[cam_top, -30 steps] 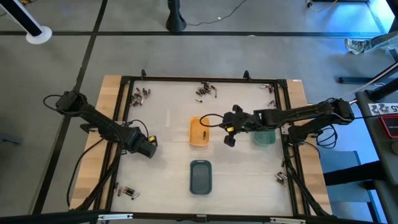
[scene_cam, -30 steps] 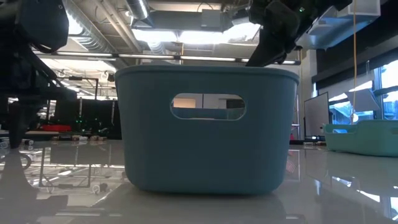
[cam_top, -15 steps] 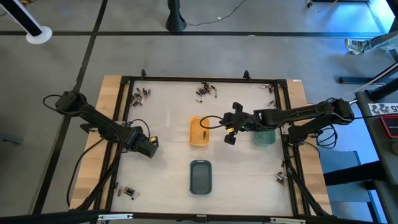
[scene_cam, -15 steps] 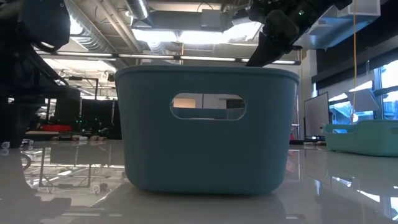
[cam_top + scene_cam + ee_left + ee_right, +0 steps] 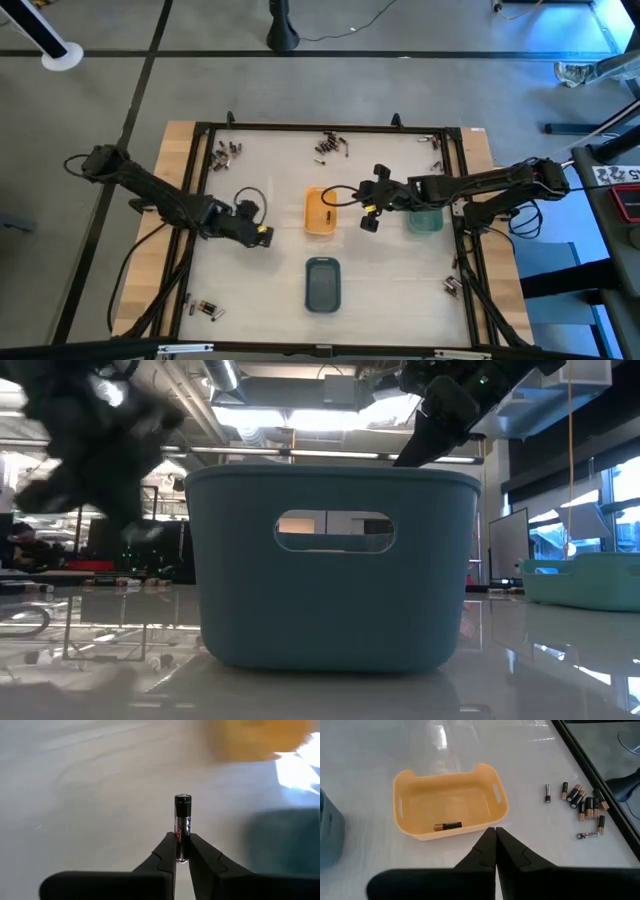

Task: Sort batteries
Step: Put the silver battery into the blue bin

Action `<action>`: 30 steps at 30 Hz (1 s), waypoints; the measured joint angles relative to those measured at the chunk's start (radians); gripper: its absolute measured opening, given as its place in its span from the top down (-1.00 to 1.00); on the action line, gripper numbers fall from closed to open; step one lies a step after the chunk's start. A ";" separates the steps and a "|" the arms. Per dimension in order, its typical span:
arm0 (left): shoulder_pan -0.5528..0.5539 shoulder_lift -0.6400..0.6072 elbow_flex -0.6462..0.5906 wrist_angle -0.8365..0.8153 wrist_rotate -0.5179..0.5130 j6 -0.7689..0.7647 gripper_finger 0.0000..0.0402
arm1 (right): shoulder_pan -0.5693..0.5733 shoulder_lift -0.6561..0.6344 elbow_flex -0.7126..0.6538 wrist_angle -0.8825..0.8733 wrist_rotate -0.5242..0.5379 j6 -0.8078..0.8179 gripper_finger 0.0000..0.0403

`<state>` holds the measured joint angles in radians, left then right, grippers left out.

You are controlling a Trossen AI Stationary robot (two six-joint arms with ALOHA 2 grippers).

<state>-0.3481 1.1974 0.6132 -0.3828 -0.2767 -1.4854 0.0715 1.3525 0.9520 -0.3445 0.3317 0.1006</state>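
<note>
My left gripper (image 5: 262, 236) hovers over the table's left half, left of the orange tray (image 5: 320, 211), shut on one dark battery with a red mark (image 5: 182, 820). My right gripper (image 5: 367, 224) hangs shut and empty between the orange tray and the green tray (image 5: 426, 219). One battery (image 5: 447, 826) lies flat on the orange tray's floor. Loose batteries lie in heaps at the far left (image 5: 225, 152) and the far middle (image 5: 331, 145). The slate-blue tray (image 5: 322, 283) stands near the front. My left gripper pinches the battery's near end (image 5: 181, 851) between its two fingertips. The fingers slant down from the table's left side. The battery sticks out past the fingertips, in line with them, its capped end (image 5: 183, 798) free and clear of the table.
More batteries lie at the near left (image 5: 205, 307), the far right corner (image 5: 435, 142) and the right edge (image 5: 452, 286). A black frame (image 5: 330, 127) rims the white table. In the low view the slate-blue tray (image 5: 330, 560) fills the middle.
My left gripper has risen and gone toward the table's right edge, closer to the orange tray, and its wrist has rolled and tipped. Most of this happened in the last half second. My right gripper has kept still.
</note>
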 joint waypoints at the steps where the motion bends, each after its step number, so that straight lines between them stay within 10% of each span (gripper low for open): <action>1: 0.012 0.001 0.000 0.063 0.014 0.066 0.88 | 0.000 0.000 0.000 -0.001 0.000 0.002 0.99; 8: 0.143 0.025 0.001 0.394 0.214 0.400 0.90 | -0.002 0.000 0.000 -0.001 0.007 0.001 0.99; 16: 0.257 0.129 0.166 0.381 0.484 0.651 0.90 | -0.088 0.000 0.000 -0.003 0.035 0.030 0.99; 30: 0.256 0.477 0.609 -0.192 0.565 1.185 0.89 | -0.203 0.000 0.000 0.058 0.016 0.194 0.99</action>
<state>-0.0918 1.6747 1.2223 -0.5748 0.2880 -0.3001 -0.1318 1.3529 0.9520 -0.2860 0.3475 0.2946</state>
